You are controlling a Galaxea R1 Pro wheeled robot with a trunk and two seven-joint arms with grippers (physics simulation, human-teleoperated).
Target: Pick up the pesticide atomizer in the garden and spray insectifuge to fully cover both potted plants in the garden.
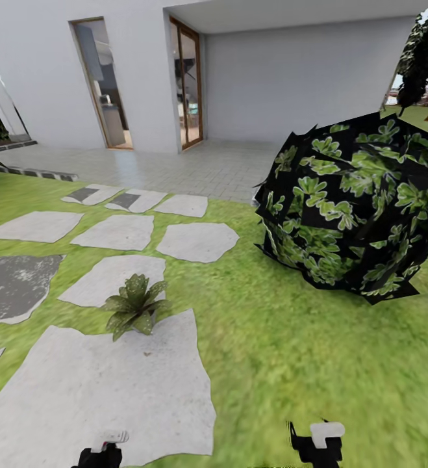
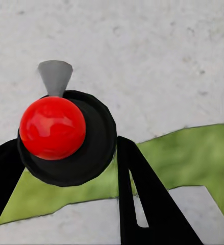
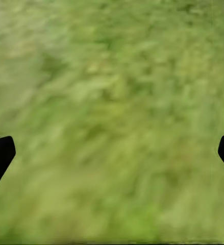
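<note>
One potted plant [image 1: 134, 305], a low rosette of pointed green leaves, stands on a large grey stepping stone [image 1: 97, 390] ahead of my left arm. My left gripper [image 1: 100, 457] sits at the bottom edge of the head view. In the left wrist view, that left gripper [image 2: 71, 148] is shut on the pesticide atomizer [image 2: 78, 153], seen end-on as a round black body with a red ball and a grey nozzle. It hangs over stone and a strip of grass. My right gripper [image 1: 317, 448] [image 3: 112, 153] is open over bare lawn, fingers wide apart.
A big dark bush [image 1: 360, 208] with striped green leaves fills the right. Several pale stepping stones [image 1: 197, 242] lead to a tiled patio [image 1: 194, 166] and a white house with glass doors [image 1: 186, 81]. A darker grey paved patch [image 1: 12, 286] lies at the left.
</note>
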